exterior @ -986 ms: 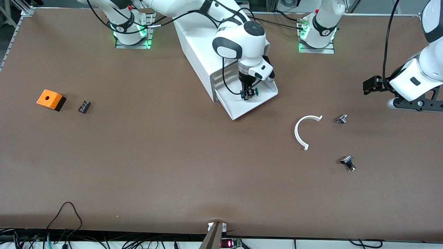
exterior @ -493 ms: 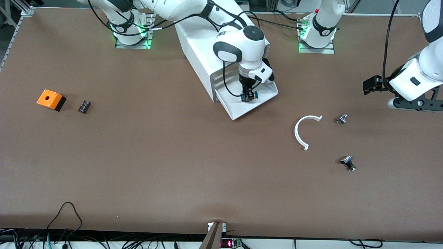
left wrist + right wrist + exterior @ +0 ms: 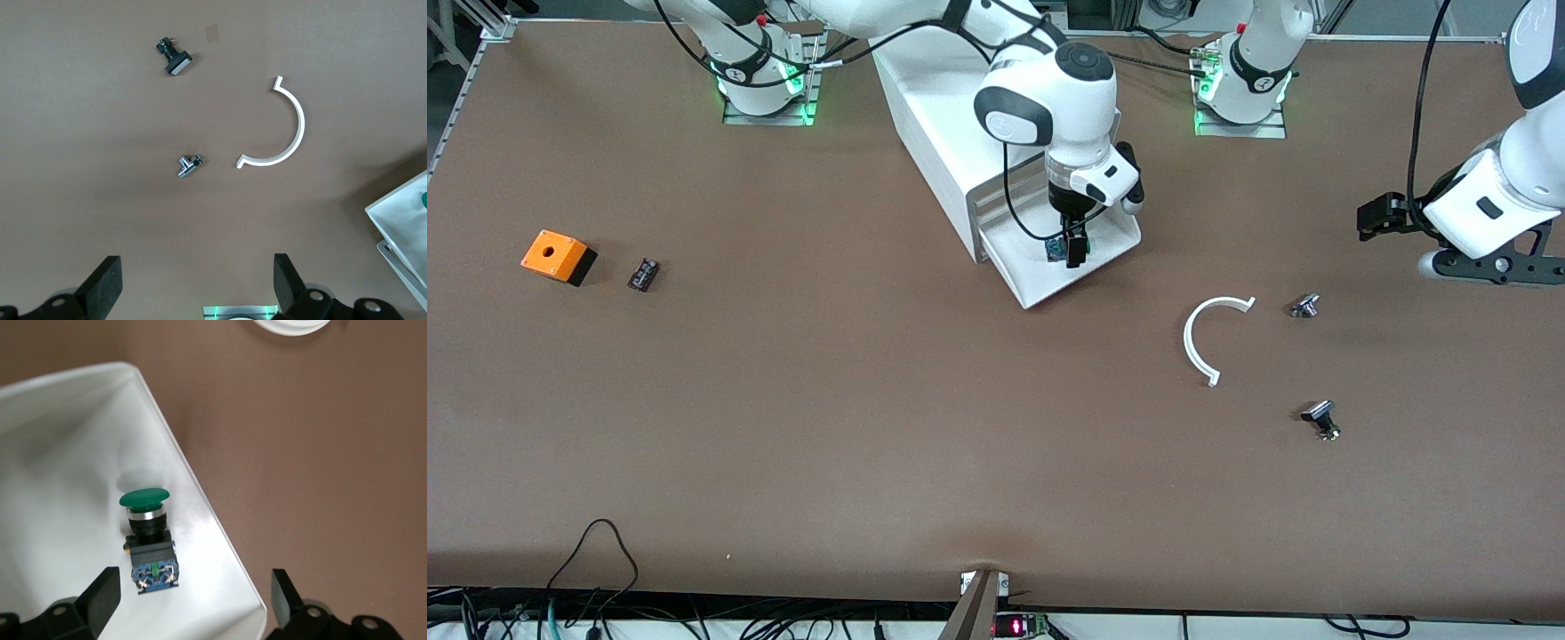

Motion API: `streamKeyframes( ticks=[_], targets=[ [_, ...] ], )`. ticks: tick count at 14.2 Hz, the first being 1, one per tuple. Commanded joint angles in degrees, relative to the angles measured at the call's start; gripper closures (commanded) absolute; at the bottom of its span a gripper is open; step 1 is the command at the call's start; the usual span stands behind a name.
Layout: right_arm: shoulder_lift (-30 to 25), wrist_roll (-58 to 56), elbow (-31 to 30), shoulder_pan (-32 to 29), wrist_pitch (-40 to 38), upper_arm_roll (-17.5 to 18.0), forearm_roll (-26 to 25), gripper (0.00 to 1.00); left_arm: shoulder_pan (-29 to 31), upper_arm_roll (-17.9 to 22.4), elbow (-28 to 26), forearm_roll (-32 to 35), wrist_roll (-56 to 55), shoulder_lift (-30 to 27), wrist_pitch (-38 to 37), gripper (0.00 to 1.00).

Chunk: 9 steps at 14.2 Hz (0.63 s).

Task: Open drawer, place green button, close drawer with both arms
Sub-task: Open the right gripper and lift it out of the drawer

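Observation:
The lowest drawer (image 3: 1040, 286) of the white cabinet (image 3: 929, 107) stands pulled out as a shallow white tray. The button (image 3: 148, 533), green cap on a black and blue body, lies on its side on the drawer floor (image 3: 60, 467), close to one side wall. My right gripper (image 3: 1075, 245) hangs open just over the button (image 3: 1056, 250) and partly covers it in the front view. In the right wrist view its fingers (image 3: 107, 590) stand wide apart with nothing between them. My left gripper (image 3: 1375, 216) waits open above the table at the left arm's end.
A white curved strip (image 3: 1197, 342) lies nearer the front camera than the drawer. Two small knobs (image 3: 1304, 306) (image 3: 1320, 418) lie beside it. An orange box (image 3: 557, 256) and a small black terminal block (image 3: 643, 274) sit toward the right arm's end.
My right gripper has opened and let go of the button, which now rests in the drawer. The right hand has turned and lifted slightly. The left arm has barely shifted.

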Motion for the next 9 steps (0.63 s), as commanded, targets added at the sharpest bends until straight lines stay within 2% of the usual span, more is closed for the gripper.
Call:
streamKeyframes(
  ticks=[1,3,6,9],
  targets=[
    [-4.2,1.8,2.1,-0.6,-4.3,-0.8,6.1,0.0,-1.3,-0.3,2.2,1.6,-0.2,4.6,-1.6,0.0],
    [-8.8,5.9,2.1,-2.2,-5.9,-1.9,7.6,0.0,-0.8,-0.3,3.3,1.7,0.3,5.2,-1.6,0.0],
    [-12.8,14.6,2.1,-3.9,-9.1,-3.7,7.6,0.0,-1.1,-0.3,3.1,1.3,0.1,5.0,-2.1,0.0],
    [-15.3,23.2,1.8,-3.9,-11.3,-9.7,7.7,0.0,-0.8,-0.3,2.7,-5.2,-4.5,6.6,-2.6,0.0]
  ],
)
